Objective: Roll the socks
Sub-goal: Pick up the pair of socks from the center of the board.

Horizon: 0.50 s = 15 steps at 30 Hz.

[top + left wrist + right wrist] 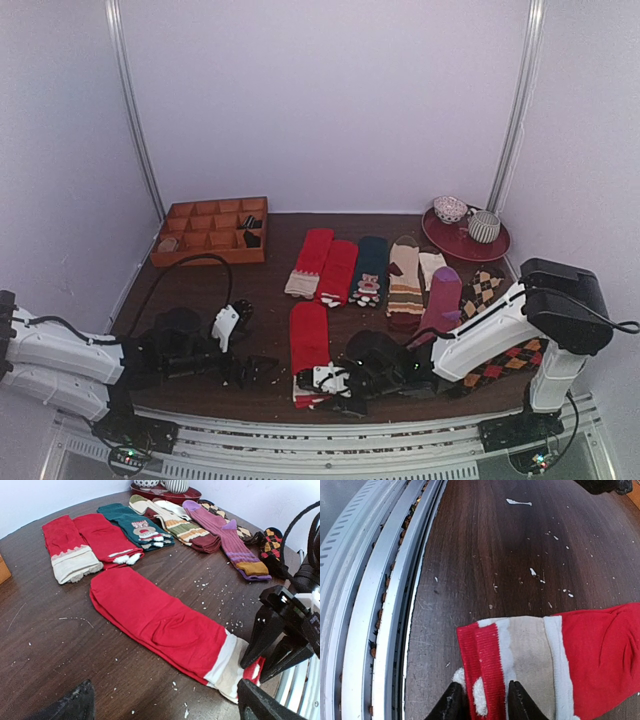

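The socks (pixel 308 338) lie flat as a stacked bright red pair near the table's front, their cream and red-striped band (pixel 530 650) toward the front edge. They also show in the left wrist view (pixel 160 620) and the right wrist view (pixel 600 650). My right gripper (pixel 485 707) is open, its two black fingers straddling the red ribbed cuff end with a white pom-pom between them. It shows in the top view (pixel 335 385) and the left wrist view (pixel 267 655). My left gripper (pixel 262 372) is wide open and empty, low over the table left of the socks (pixel 167 712).
A row of other socks (pixel 360 268) lies behind, with two red ones (pixel 82 542), a green one, striped ones and a purple one (pixel 235 542). Argyle socks (pixel 500 350) lie right. An orange compartment tray (pixel 210 230) stands back left, a maroon plate (pixel 465 240) with cups back right. A metal rail (pixel 380 605) runs along the front edge.
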### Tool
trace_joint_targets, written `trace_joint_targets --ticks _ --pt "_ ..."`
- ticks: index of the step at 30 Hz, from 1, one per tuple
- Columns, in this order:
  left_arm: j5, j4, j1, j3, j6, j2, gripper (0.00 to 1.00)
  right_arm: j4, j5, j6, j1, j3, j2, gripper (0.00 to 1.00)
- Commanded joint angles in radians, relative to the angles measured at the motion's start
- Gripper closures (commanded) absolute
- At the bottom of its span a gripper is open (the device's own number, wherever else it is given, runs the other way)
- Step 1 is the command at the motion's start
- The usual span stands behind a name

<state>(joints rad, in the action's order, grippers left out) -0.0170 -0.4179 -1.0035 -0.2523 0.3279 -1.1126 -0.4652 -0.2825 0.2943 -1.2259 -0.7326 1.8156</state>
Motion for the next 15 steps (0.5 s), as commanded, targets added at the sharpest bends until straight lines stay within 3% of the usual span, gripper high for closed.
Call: trace_joint_targets --ticks 1,7,15 --pt "0.012 -0.041 -0.005 0.006 0.000 -0.003 0.02 0.075 -0.035 -0.078 0.006 0.010 0.017 0.71" --pt "0.027 -0.048 -0.005 0.008 -0.016 0.001 0.02 0.155 -0.170 -0.192 0.051 -0.040 0.059 0.87" --pt "0.110 -0.106 -0.006 0.023 -0.065 0.016 0.11 0.223 -0.470 -0.481 0.212 -0.121 0.119 0.95"
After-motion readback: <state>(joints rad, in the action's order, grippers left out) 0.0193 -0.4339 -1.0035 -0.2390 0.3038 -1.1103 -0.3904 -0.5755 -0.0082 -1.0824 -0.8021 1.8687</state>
